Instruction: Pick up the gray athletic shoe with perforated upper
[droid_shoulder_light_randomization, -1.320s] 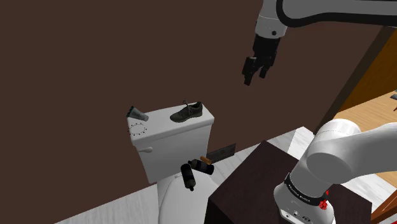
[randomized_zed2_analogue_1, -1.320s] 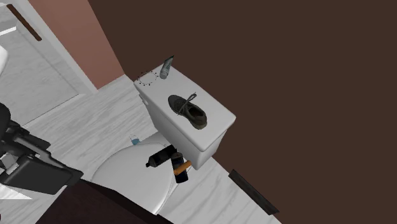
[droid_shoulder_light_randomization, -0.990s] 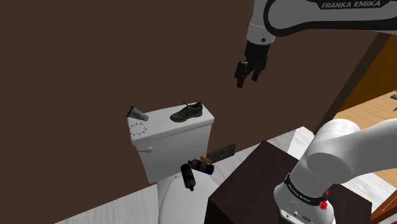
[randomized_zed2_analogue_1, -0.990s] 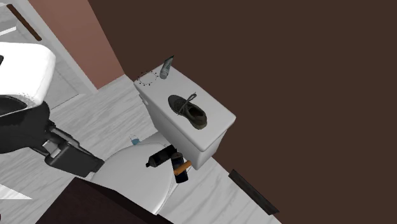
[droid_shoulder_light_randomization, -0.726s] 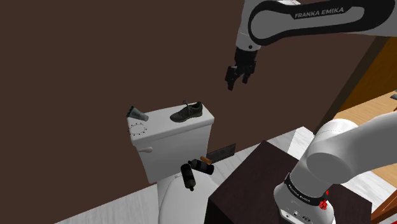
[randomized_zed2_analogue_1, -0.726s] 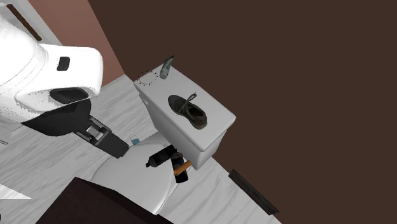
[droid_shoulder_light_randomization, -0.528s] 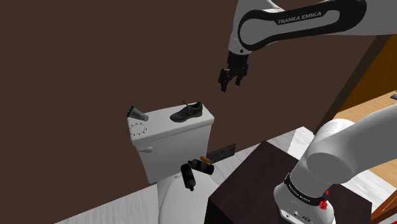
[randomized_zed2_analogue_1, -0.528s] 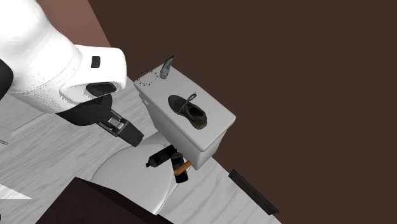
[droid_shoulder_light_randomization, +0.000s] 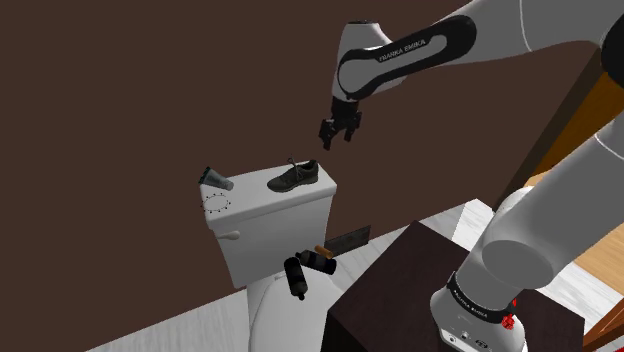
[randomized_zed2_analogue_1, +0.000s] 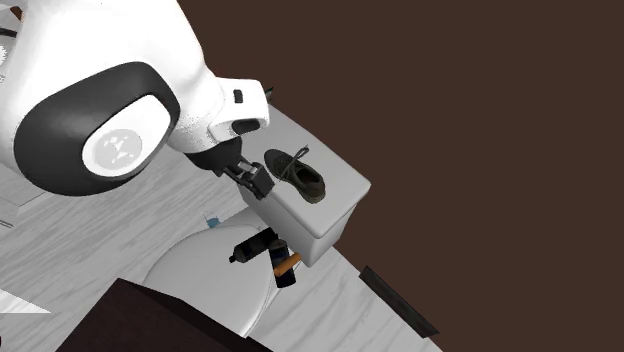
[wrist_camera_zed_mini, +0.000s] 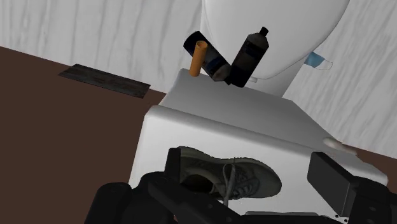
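Note:
A dark grey lace-up shoe (droid_shoulder_light_randomization: 294, 176) rests upright on the lid of a white toilet tank (droid_shoulder_light_randomization: 272, 222), near the end toward the shoulder view's right. My black gripper (droid_shoulder_light_randomization: 335, 130) hangs open in the air above the shoe and a little toward that right, touching nothing. In the second exterior view the gripper (randomized_zed2_analogue_1: 255, 182) shows just beside the shoe (randomized_zed2_analogue_1: 298, 175), with the arm's big white link covering the upper left. Through the wrist camera the shoe (wrist_camera_zed_mini: 245, 179) appears below the spread fingers (wrist_camera_zed_mini: 173, 167), on the tank lid (wrist_camera_zed_mini: 210, 130).
A grey bottle (droid_shoulder_light_randomization: 215, 181) lies at the tank's other end beside a dotted ring (droid_shoulder_light_randomization: 217, 207). Black bottles (droid_shoulder_light_randomization: 299, 272) and an orange cylinder (wrist_camera_zed_mini: 200, 57) lie on the toilet seat lid. A dark brown wall stands right behind the tank. My dark stand (droid_shoulder_light_randomization: 400, 290) sits at lower right.
The arm has swung toward the shoulder view's left and lower, bringing the open gripper from well right of the tank to just above the shoe. The shoe has not moved.

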